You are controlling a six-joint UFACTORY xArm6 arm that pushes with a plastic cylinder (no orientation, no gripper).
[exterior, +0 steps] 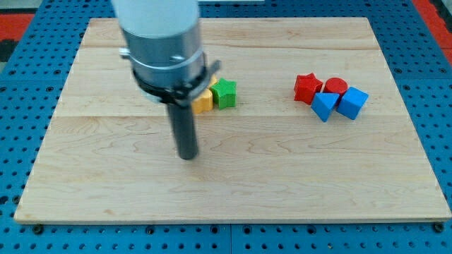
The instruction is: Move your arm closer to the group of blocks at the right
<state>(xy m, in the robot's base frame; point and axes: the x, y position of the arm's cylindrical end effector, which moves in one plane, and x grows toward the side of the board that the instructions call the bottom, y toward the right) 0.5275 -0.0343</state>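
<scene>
A group of blocks sits at the view's right: a red star (306,87), a red cylinder (336,87), a blue triangular block (324,106) and a blue cube (352,103), all close together. My tip (187,156) rests on the wooden board (282,176), left of centre, far to the left of that group and a little lower in the view. The rod's upper body hides part of the board behind it.
A green star (224,92) and a yellow block (203,103) sit just right of the rod, above my tip; the arm partly hides them. A blue pegboard (28,56) surrounds the board.
</scene>
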